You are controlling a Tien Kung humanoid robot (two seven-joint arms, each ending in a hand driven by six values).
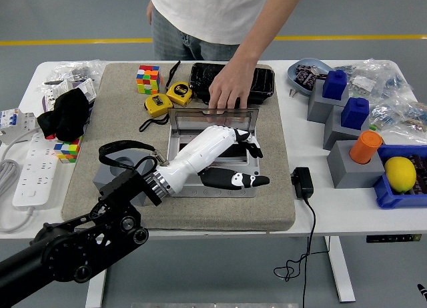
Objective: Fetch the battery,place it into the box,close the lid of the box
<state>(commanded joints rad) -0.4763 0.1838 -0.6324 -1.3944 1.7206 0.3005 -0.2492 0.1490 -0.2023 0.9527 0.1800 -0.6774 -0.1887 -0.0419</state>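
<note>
While person's hand [230, 88] steadies raised lid [212, 115], left robot hand [227, 155] hovers over grey box [213, 163], fingers spread, empty.

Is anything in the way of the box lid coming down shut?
Yes. The left hand hangs over the open box, thumb across its front rim, right under the lid's swing. The person's hand rests on the top edge of the upright lid, at the box's far side.

The grey box [212, 163] sits on the tan mat [100, 161], its clear lid [212, 115] raised upright at the far side.
</note>
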